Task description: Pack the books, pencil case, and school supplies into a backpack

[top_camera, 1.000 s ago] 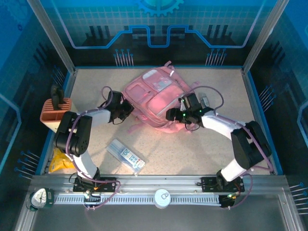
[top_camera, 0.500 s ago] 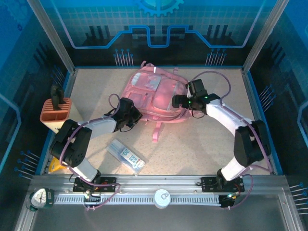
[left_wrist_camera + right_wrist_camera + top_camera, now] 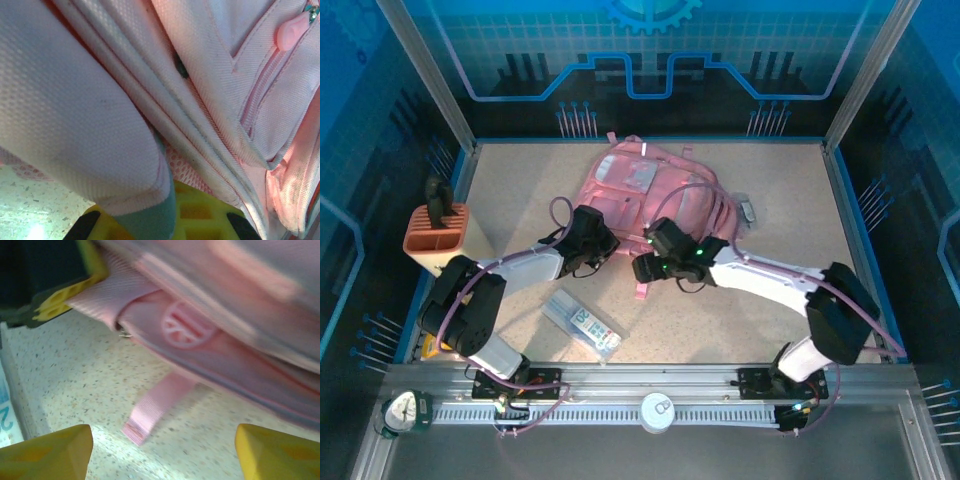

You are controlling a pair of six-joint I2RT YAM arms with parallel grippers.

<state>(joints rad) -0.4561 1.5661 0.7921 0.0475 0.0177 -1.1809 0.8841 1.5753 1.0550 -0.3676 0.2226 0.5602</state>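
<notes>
The pink backpack (image 3: 655,195) lies flat at the middle back of the table. My left gripper (image 3: 602,243) is shut on its near left edge; pink fabric with a teal rim (image 3: 150,220) sits pinched in its yellow jaws. My right gripper (image 3: 640,268) hovers open by the backpack's near edge, close to the left gripper. Its yellow fingertips (image 3: 50,455) stand wide apart with a loose strap end (image 3: 150,415) lying on the table between them. The pencil case (image 3: 582,323) lies flat in front of the left arm. Of the books, a yellow sliver (image 3: 426,346) peeks out beside the left arm.
An orange slotted holder (image 3: 435,235) with a dark tool in it stands at the left wall. A small grey object (image 3: 748,210) lies right of the backpack. Blue walls ring the table; bare speckled surface stretches along the near right.
The backpack has turned. The right gripper swung from its right side to its near edge, beside the left gripper, which kept its grip.
</notes>
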